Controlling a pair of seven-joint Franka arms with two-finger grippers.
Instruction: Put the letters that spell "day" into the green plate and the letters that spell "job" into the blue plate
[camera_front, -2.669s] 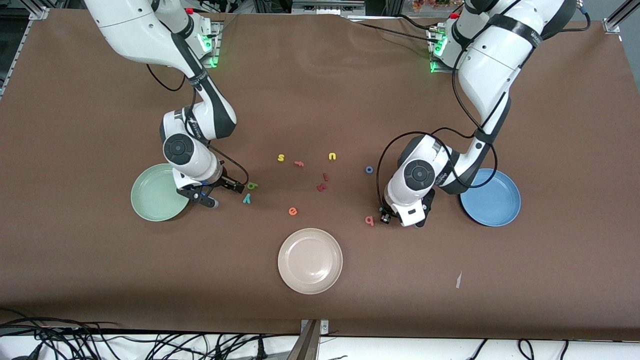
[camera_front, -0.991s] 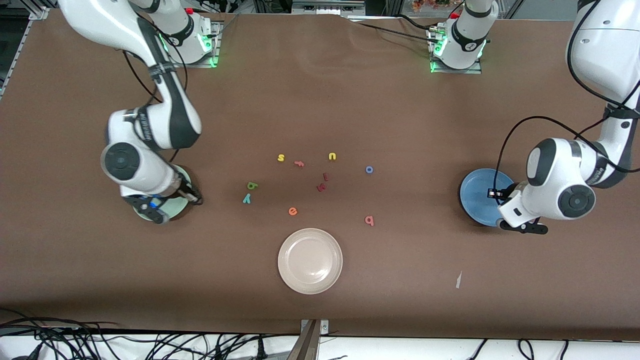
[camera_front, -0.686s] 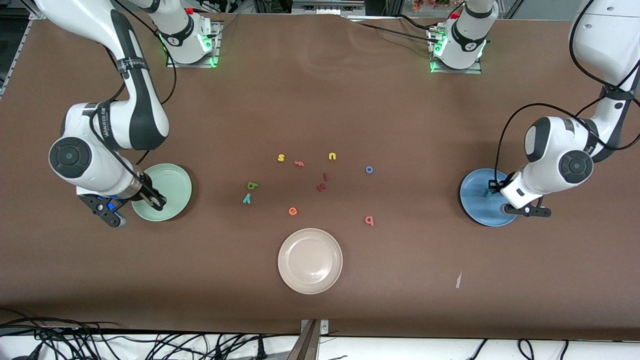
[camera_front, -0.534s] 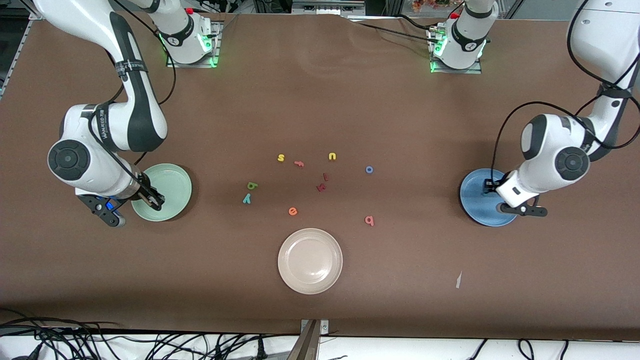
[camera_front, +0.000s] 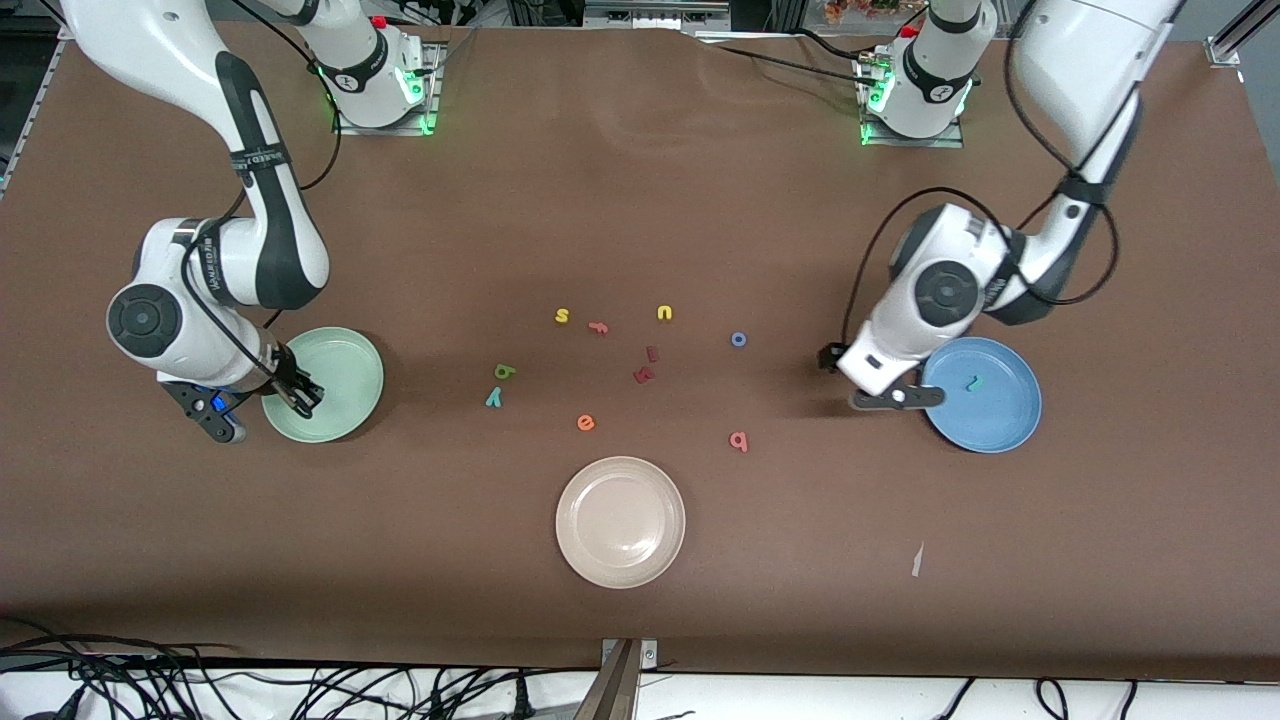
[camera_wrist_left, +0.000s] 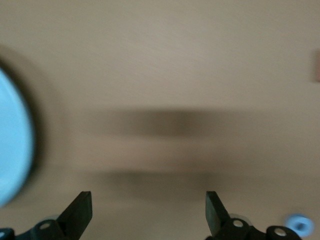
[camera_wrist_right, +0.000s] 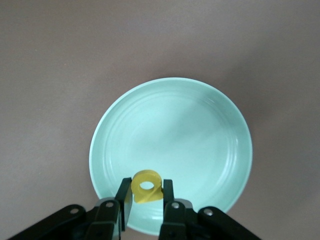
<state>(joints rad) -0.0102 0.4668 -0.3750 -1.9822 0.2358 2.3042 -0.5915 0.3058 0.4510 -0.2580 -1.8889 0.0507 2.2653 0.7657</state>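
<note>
Over the green plate (camera_front: 345, 375) (camera_wrist_right: 200, 125) my right gripper (camera_front: 298, 397) (camera_wrist_right: 146, 196) is shut on the yellow rounded letter (camera_wrist_right: 146, 186), held well above the plate's bottom. In the blue plate (camera_front: 1000, 420) (camera_wrist_left: 12, 145) lies the teal "j" (camera_front: 972, 382). My left gripper (camera_front: 866, 380) (camera_wrist_left: 147, 212) hangs open and empty over bare table beside that plate. The olive-green letter (camera_front: 505, 371) and teal "y" (camera_front: 493, 397) lie together mid-table. The blue "o" (camera_front: 738, 339) and salmon "b" (camera_front: 739, 440) lie toward the left arm's end.
A beige plate (camera_front: 620, 520) sits nearest the front camera. Among the loose letters mid-table are a yellow "s" (camera_front: 562, 316) and "u" (camera_front: 665, 313), an orange "f" (camera_front: 598, 326) and "e" (camera_front: 586, 423), and two dark red letters (camera_front: 643, 375).
My left gripper opened, left the teal "j" in the blue plate and swung off it toward mid-table. My right gripper carried the yellow letter over the green plate and is still moving.
</note>
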